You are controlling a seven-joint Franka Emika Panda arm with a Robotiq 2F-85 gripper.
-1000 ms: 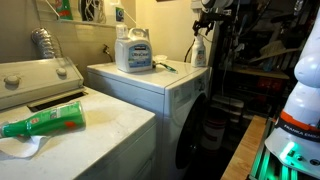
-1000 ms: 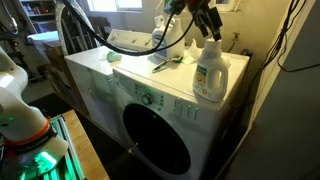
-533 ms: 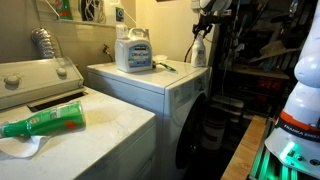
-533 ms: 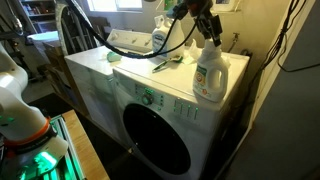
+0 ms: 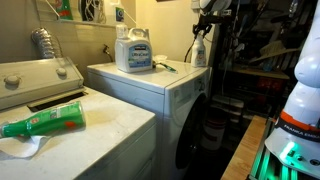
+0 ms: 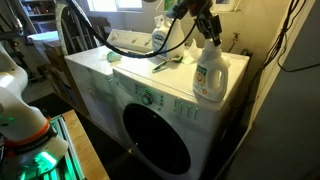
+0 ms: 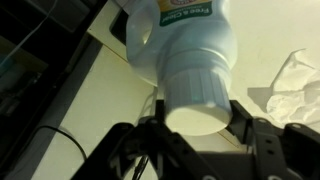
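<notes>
A white detergent bottle [image 6: 209, 72] with an orange label stands upright at the front corner of the front-loading washer's top [image 6: 180, 78]. It shows in both exterior views, and its body [image 5: 199, 52] is small and far off in one of them. My gripper [image 6: 208, 33] comes down on it from above. In the wrist view the gripper [image 7: 197, 122] is shut on the bottle's white cap [image 7: 198, 95], with one black finger [image 7: 240, 118] pressed to each side of it.
A large white detergent jug [image 5: 133, 50] and a small green item [image 5: 165, 67] sit further along the same top. A green bottle [image 5: 45, 122] lies on the neighbouring top-loader. Crumpled white tissue [image 7: 295, 85] lies by the bottle. A wall stands close behind.
The jaws have closed from wide open onto the bottle's cap, and the gripper has sunk slightly over it. The bottle has not moved.
</notes>
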